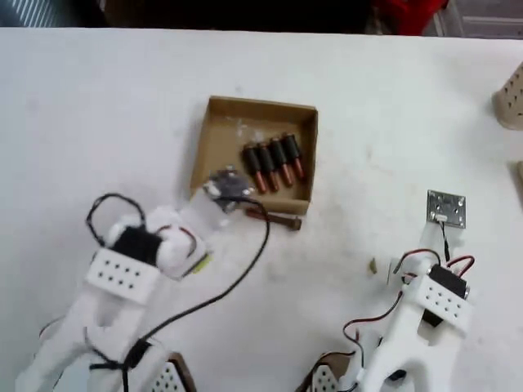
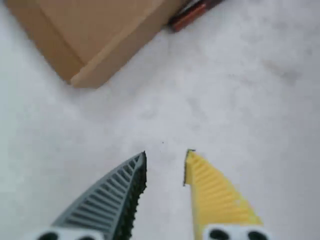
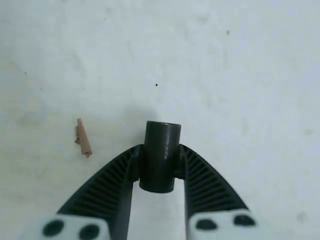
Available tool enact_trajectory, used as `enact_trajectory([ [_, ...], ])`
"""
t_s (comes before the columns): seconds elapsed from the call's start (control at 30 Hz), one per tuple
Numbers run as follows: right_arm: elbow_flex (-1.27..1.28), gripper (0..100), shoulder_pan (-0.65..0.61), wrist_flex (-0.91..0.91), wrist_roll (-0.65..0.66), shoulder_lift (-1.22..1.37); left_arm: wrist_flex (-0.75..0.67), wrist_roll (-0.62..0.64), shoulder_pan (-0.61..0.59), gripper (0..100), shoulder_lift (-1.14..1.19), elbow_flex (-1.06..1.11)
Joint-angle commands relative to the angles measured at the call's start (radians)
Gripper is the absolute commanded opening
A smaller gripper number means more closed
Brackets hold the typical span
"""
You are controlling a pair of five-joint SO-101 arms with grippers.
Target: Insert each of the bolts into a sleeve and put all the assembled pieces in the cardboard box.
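The cardboard box (image 1: 214, 139) sits mid-table with several bolt-and-sleeve pieces (image 1: 274, 163) lying side by side inside. A loose reddish bolt (image 1: 274, 218) lies on the table just outside the box's near wall; it also appears beyond the box corner (image 2: 100, 40) as the bolt (image 2: 192, 12). My left gripper (image 2: 165, 157) is open above bare table near that corner, with nothing between its grey and yellow fingers; in the high view the left gripper (image 1: 200, 257) is left of the bolt. My right gripper (image 3: 159, 150) is shut on a black sleeve (image 3: 160, 157), held upright, low over the table at the right gripper (image 1: 402, 268).
A small tan fragment (image 3: 82, 137) lies on the table beside the right gripper, the same fragment (image 1: 372, 265) in the high view. A black cable (image 1: 237, 278) trails from the left arm. A perforated tan object (image 1: 511, 98) stands at the far right edge.
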Motion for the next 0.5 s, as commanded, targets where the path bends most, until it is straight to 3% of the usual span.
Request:
enact_trajectory([
  [0.0, -0.005, 1.7, 0.001, -0.018, 0.012, 0.001, -0.006, -0.135, 0.131, 23, 0.134, -0.114],
  [0.27, 0.006, 1.7, 0.001, -0.019, 0.068, -0.002, -0.181, -0.342, 0.331, 24, 0.308, -0.140],
  [0.47, 0.017, 1.6, -0.001, -0.030, 0.080, -0.007, -0.212, -0.399, 0.351, 24, 0.509, -0.298],
])
